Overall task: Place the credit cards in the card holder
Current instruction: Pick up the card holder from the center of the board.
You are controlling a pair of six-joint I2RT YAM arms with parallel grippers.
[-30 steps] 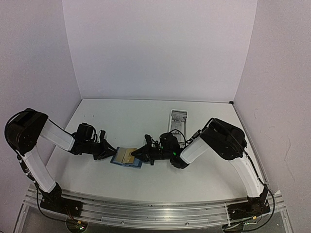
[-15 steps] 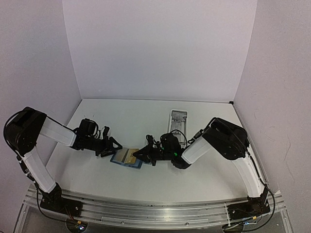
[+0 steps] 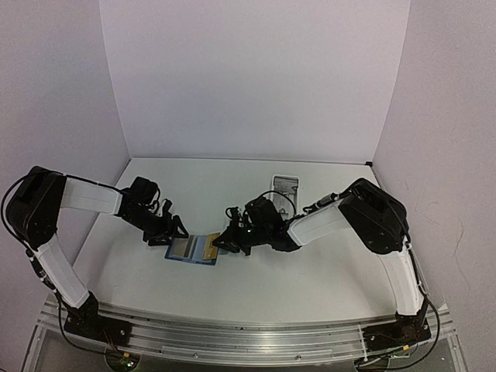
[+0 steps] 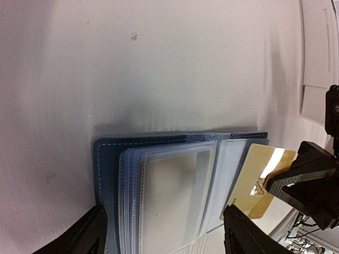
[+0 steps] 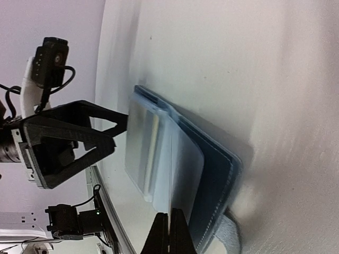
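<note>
The card holder (image 3: 188,250) is lying open on the table (image 3: 310,271), clear sleeves up; the gold card (image 4: 253,174) is resting partly over its right-hand sleeves, seemingly not yet slid home; the right gripper (image 3: 221,243) is pinching that card's edge, jaws closed; the left gripper (image 3: 174,232) is hanging spread wide and empty beside the holder's left side; the other cards' whereabouts are unclear.

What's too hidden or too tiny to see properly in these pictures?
Writing on the gold card: left wrist view, blurred, and one corner sits under the right end effector.
What is inside the white tray: top view, too small to tell.
Near edge of the card holder: left wrist view, cut off by the picture's bottom edge.
</note>
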